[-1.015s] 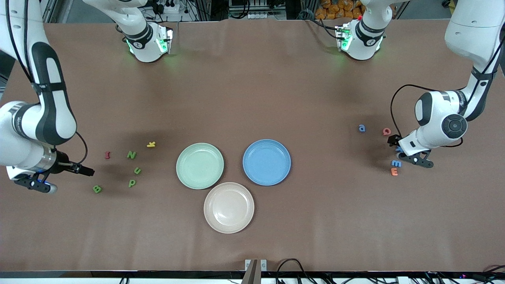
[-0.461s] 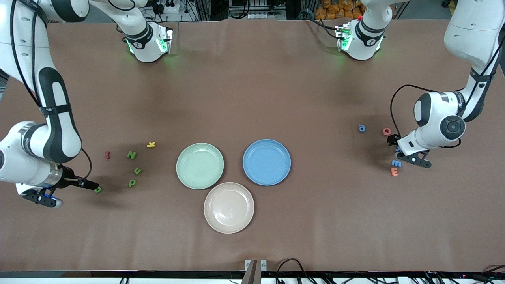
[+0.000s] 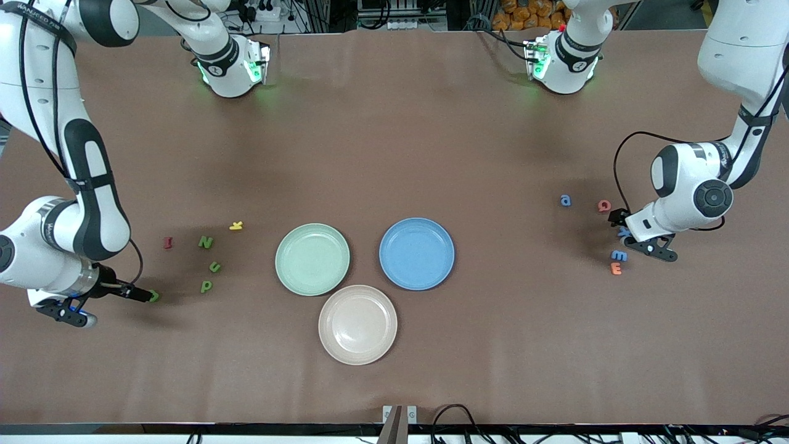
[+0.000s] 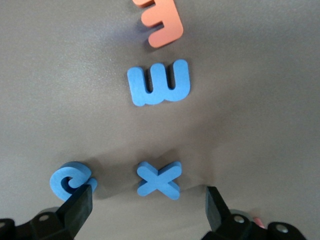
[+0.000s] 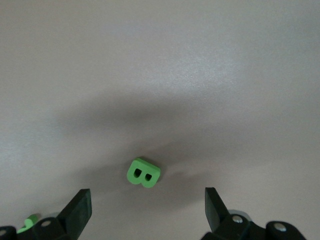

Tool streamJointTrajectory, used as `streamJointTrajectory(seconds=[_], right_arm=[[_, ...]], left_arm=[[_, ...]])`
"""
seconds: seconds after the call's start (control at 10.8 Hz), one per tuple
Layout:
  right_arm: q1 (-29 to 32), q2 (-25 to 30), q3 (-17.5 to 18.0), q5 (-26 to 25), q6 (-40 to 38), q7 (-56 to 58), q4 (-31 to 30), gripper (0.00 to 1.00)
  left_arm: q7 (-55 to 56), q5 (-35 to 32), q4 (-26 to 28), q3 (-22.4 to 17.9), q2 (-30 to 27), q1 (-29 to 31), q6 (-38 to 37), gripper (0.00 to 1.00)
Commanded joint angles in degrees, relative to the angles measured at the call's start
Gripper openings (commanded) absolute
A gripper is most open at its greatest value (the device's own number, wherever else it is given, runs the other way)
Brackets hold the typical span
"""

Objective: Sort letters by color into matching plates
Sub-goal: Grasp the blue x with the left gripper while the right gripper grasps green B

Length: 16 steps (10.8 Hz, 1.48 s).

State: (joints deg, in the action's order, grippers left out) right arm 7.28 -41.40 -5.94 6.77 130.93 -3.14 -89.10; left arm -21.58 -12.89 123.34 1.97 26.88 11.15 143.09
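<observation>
My right gripper (image 5: 146, 202) hangs open just over the dark green B (image 5: 143, 173), which lies between and slightly ahead of its fingers, untouched. That B (image 3: 153, 296) is at the right arm's end, with green P (image 3: 206, 286), U (image 3: 214, 267) and N (image 3: 205, 242) nearby. My left gripper (image 4: 148, 200) is open low over the blue X (image 4: 160, 179), with the blue G (image 4: 71, 179) by one finger and the blue M (image 4: 159, 83) further off. A blue a (image 3: 565, 200) lies apart. The mint green plate (image 3: 312, 259) and the blue plate (image 3: 416, 253) sit mid-table, both bare.
A beige-pink plate (image 3: 357, 324) lies nearer the front camera than the other two. A red letter (image 3: 167, 242) and a yellow K (image 3: 236, 226) are beside the green letters. An orange E (image 3: 616, 268) and a pink Q (image 3: 604, 206) lie among the blue ones.
My right gripper has come down and toward the front camera until its fingertips hang over the green B. The left gripper has barely shifted over the blue X.
</observation>
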Motion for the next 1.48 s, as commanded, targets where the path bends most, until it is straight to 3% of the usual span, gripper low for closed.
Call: streamJointTrajectory(seconds=[0.0, 1.02, 1.2, 1.29, 1.38], right_arm=[[1.59, -2.19, 1.11, 0.53, 2.04, 0.95, 1.65, 1.0], [1.07, -4.75, 1.9, 0.79, 7.4, 0.68, -0.8, 0.95], [1.07, -4.49, 1.99, 0.79, 9.08, 0.68, -2.73, 0.88], [1.07, -4.05, 2.16, 0.79, 9.08, 0.68, -3.52, 0.8], [1.07, -3.87, 2.43, 0.79, 9.0, 0.77, -3.62, 0.74]], left_arm=[[-1.62, -0.73, 1.29, 0.32, -1.48, 0.19, 0.35, 1.0], [-5.49, -0.73, 1.29, 1.2, -1.22, 0.18, -0.09, 1.0], [-6.1, -0.65, 1.38, 1.2, -1.22, 0.54, -0.09, 1.0], [-6.11, -0.65, 1.29, 1.2, -1.22, 0.54, -0.09, 1.0], [-6.11, -0.65, 1.29, 1.2, -1.31, 0.54, -0.09, 0.74]])
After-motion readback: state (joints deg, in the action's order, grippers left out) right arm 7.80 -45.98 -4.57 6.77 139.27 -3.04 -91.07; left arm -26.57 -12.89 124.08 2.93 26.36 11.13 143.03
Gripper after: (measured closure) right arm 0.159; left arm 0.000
